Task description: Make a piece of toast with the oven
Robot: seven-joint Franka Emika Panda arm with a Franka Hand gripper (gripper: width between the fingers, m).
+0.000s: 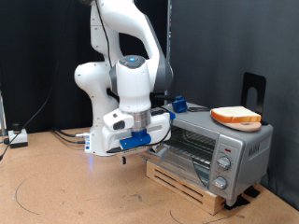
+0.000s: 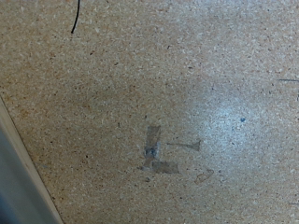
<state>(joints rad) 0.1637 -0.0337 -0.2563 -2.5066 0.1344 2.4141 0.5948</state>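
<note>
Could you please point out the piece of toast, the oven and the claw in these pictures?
piece of toast (image 1: pixel 235 116): exterior view, on its pale top face, lying on the oven's roof.
oven (image 1: pixel 192 147): exterior view, on the glass door.
claw (image 1: pixel 122 154): exterior view, at its fingertips, left of the oven above the table.

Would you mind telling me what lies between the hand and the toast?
In the exterior view, only the oven does: the toast rests on its roof, and the hand hangs beside its front.
</note>
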